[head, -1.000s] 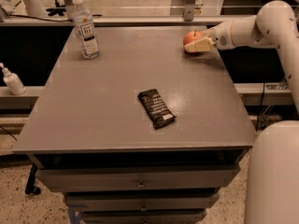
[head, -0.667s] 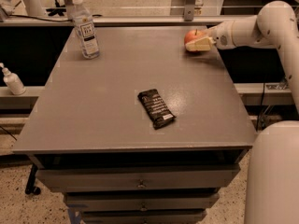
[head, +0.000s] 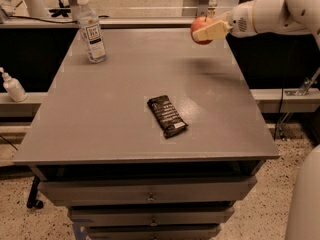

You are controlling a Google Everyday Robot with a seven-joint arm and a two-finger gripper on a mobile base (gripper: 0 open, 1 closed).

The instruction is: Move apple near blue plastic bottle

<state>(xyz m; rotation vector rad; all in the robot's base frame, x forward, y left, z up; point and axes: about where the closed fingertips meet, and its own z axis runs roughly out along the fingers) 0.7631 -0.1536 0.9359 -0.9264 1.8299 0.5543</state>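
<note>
The red-orange apple (head: 200, 26) is held in my gripper (head: 206, 32), lifted above the far right part of the grey table (head: 115, 119). The cream fingers (head: 212, 32) are closed around the apple, and its shadow falls on the tabletop below. The arm reaches in from the upper right. The tall clear plastic bottle (head: 90, 30) with a white cap and a dark-and-white label stands upright at the table's far left corner, well left of the apple.
A dark snack-bar wrapper (head: 167, 116) lies near the table's middle. A small white pump bottle (head: 12, 86) stands on a ledge off the table's left side. Drawers sit under the tabletop. A white rounded robot part (head: 306, 199) fills the lower right.
The gripper has lifted the apple off the tabletop at the far right; the apple now hangs above the surface. The bottle and wrapper have not moved.
</note>
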